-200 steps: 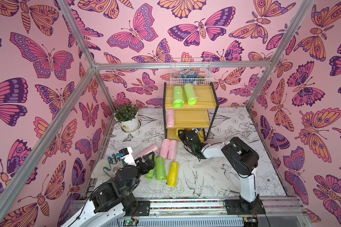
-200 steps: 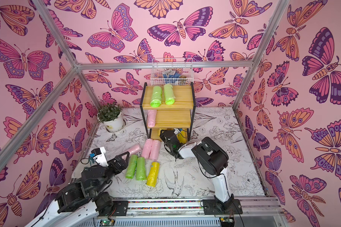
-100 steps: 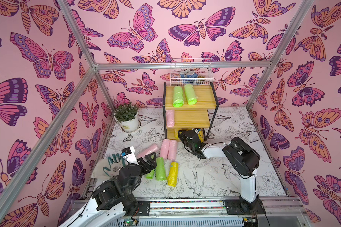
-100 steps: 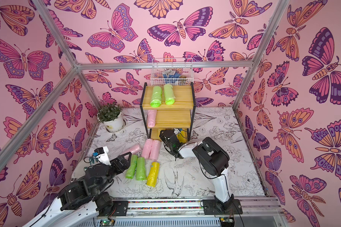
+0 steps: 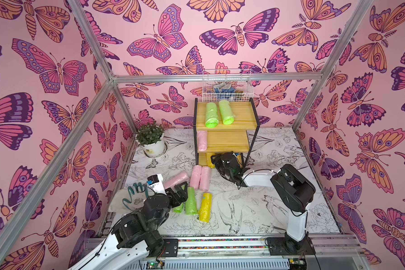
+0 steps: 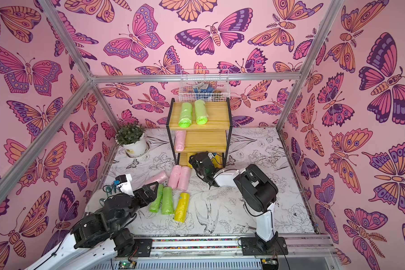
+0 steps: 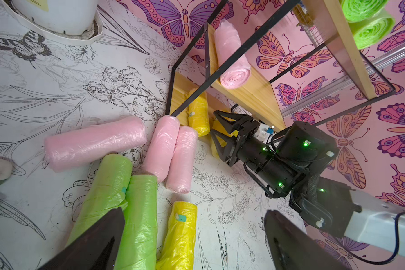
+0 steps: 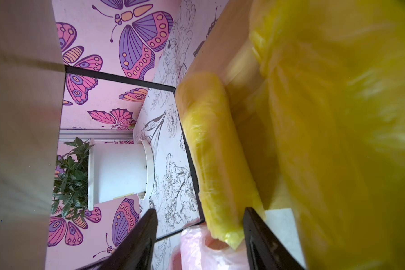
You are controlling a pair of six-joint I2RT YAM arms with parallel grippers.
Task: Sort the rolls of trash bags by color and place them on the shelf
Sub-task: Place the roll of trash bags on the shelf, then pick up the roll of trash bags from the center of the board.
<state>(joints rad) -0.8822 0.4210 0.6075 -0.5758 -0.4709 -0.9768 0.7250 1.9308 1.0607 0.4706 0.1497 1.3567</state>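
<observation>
My right jaws stand parted at the lowest board of the shelf [image 5: 227, 141], in the centre of both top views, and they clamp nothing. A yellow roll [image 8: 215, 145] lies along that board just beside one tip. A blurred yellow bulk [image 8: 348, 117], likely another roll, fills the right of the right wrist view. I judge yellow belongs low, since two green rolls [image 5: 211, 114] sit on the top board and one pink roll [image 5: 202, 140] on the middle. My left jaws gape wide and empty at lower left, over the green pair [image 7: 126, 198] on the surface [image 5: 255, 210], probably to go to the pink rolls next. Three pink rolls [image 5: 205, 174] and a yellow one [image 5: 205, 207] lie there too.
</observation>
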